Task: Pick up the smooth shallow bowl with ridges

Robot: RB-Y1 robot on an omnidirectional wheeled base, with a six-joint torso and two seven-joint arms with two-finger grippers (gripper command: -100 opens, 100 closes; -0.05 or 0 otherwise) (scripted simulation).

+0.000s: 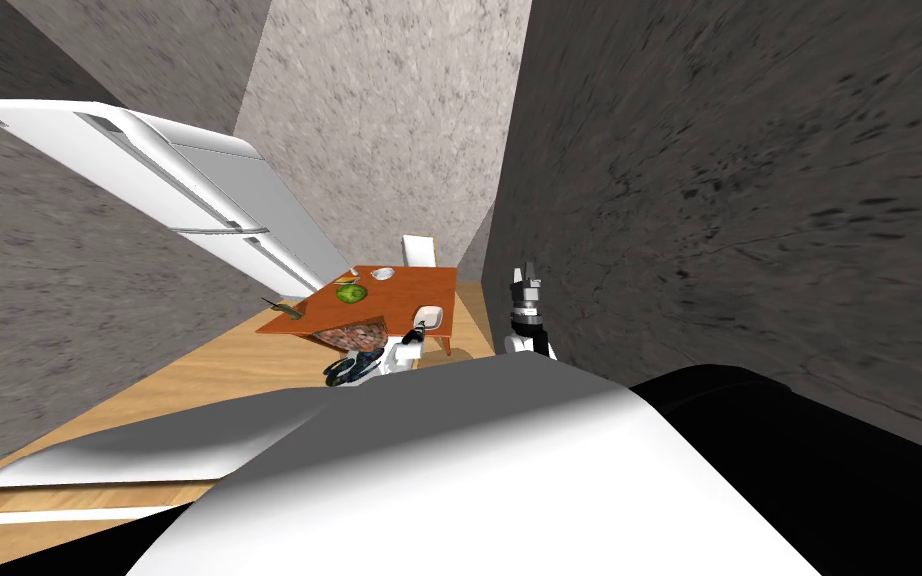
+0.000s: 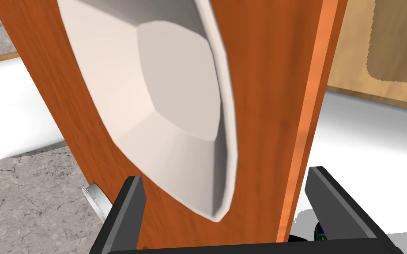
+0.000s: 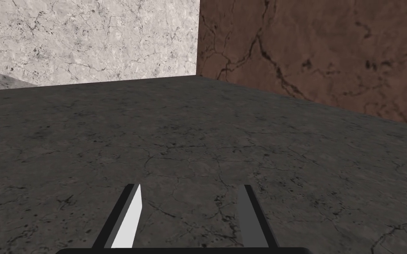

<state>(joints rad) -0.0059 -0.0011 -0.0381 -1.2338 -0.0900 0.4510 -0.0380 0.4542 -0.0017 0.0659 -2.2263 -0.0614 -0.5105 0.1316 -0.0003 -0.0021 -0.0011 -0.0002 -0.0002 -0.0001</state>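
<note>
The white bowl lies near the worktop edge, just ahead of the wide-open left hand. It looks light, stiff and slippery, so pinch its rim. The right hand hangs by the wall, fingers apart.

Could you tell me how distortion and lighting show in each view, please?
Head view: wide lens splays the walls and slants the fridge. Left wrist view: the bowl looms large, shaded in flat facets; the left gripper looks dark. Right wrist view: one right gripper finger is bright, the other grey.
</note>
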